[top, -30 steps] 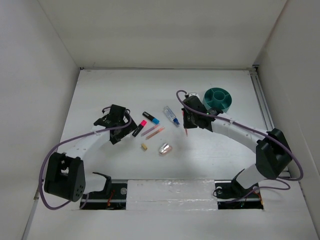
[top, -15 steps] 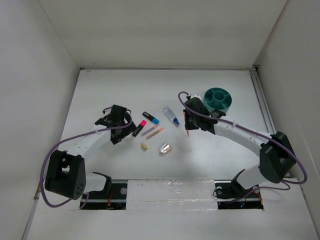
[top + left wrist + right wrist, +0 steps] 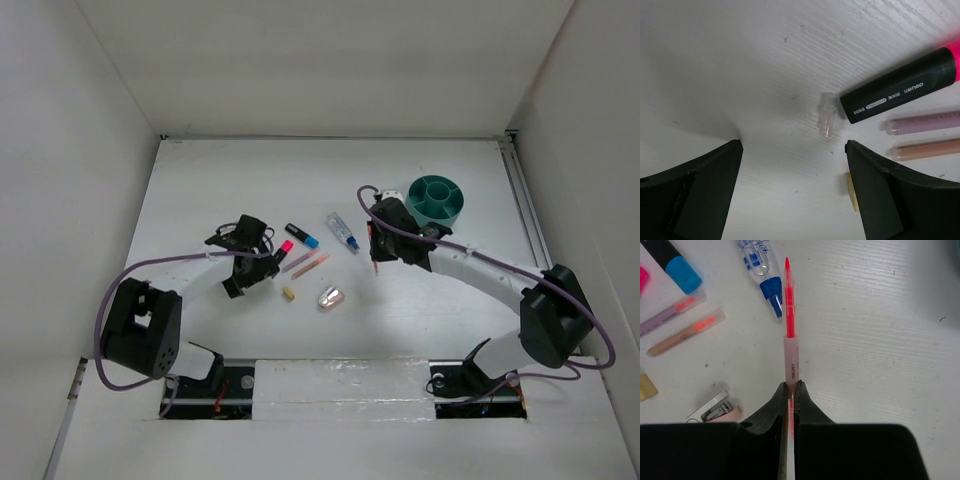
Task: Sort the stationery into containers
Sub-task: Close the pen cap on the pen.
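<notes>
My right gripper [image 3: 790, 385] is shut on a thin pink pen [image 3: 791, 340] and holds it above the table, left of the teal divided bowl [image 3: 437, 198]; in the top view the gripper [image 3: 377, 248] has the pen tip pointing away from me. My left gripper [image 3: 794, 145] is open and empty, low over the table, just left of the pink-capped black marker [image 3: 900, 90]. A small clear cap [image 3: 826, 114] lies ahead of the open jaws. Two thin pens [image 3: 925, 122] and a tan block [image 3: 852, 192] lie by its right finger. The blue-capped marker [image 3: 302, 236], clear tube [image 3: 343, 231] and silver-pink piece [image 3: 330, 297] lie mid-table.
White walls enclose the table on the left, back and right. The bowl stands near the right rail [image 3: 525, 215]. Both arm bases sit at the near edge.
My left gripper has moved lower and slightly toward the near edge. My right gripper, still holding the pen, has barely moved.
</notes>
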